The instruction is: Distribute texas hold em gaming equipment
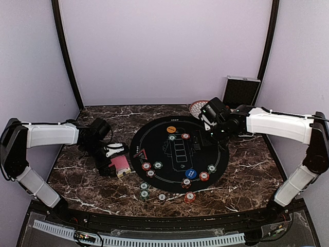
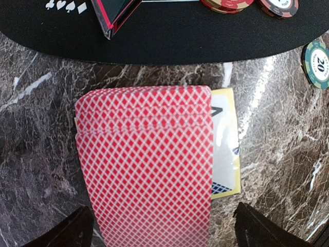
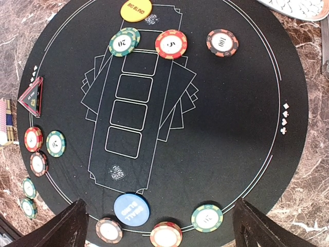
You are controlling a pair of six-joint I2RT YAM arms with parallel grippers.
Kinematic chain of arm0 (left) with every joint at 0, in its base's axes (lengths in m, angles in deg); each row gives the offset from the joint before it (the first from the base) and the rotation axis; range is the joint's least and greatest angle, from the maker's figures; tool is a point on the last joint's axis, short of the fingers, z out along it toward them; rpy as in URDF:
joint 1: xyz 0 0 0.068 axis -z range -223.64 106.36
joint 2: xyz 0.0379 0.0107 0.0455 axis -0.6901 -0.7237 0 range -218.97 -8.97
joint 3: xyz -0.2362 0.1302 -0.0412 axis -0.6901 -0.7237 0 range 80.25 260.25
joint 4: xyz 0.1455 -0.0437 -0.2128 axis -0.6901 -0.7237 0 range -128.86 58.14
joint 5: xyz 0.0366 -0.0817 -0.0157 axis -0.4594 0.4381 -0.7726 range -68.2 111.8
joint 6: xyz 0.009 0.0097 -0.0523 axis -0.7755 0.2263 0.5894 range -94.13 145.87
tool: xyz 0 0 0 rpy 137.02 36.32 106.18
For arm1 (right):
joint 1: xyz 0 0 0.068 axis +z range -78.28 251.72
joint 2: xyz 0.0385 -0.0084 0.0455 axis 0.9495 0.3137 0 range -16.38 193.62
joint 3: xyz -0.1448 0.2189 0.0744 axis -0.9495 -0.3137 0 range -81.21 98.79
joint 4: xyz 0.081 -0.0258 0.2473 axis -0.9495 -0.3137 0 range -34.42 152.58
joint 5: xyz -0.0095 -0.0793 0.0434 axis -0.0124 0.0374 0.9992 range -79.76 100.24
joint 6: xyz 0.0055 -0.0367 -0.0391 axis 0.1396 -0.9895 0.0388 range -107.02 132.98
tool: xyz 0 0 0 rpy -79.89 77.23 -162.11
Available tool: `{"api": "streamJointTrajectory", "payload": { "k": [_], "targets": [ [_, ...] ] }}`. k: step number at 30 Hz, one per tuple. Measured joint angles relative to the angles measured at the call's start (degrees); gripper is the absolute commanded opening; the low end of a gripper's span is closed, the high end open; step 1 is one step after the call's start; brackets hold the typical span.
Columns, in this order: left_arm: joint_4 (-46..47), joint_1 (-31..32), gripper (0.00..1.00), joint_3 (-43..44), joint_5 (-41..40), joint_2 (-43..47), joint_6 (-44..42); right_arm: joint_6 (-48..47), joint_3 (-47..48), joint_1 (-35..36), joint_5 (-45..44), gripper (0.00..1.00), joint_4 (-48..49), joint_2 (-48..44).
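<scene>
**Deck under left gripper, both grippers empty**

Left gripper (image 2: 164,229) hovers over the red-backed deck (image 2: 146,164), jaws spread wide on either side of it, grasping nothing. Deck lies on the marble table (image 2: 41,154), just beside the left edge of the black mat (image 3: 231,128). Its top cards have slipped into a shallow stair, and a yellow-edged card (image 2: 226,144) pokes out from under its near side.

Right gripper (image 3: 162,226) hangs over the mat, jaws likewise released and empty. Chips (image 3: 171,43) sit in small groups round the mat's rim. Orange button (image 3: 136,10) is at the far side, blue button (image 3: 131,209) at the near side. A few more chips lie off the mat on the marble.

Risks, as I judge them:
- Pinching the loose stack may drag several cards instead of 1, or fan it wider.
- Flat cards on hard marble give fingertips little edge, so a slip could shove the deck onto the mat.
- Right fingers descending near the blue button could scatter neighbouring chips.
</scene>
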Motion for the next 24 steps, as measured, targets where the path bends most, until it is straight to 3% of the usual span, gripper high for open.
{"api": "streamJointTrajectory", "payload": {
  "k": [24],
  "targets": [
    [2.6, 0.0, 0.99, -1.5, -3.0, -1.9, -0.2, 0.0, 0.1, 0.0, 0.5, 0.99, 0.0, -0.2]
  ]
}}
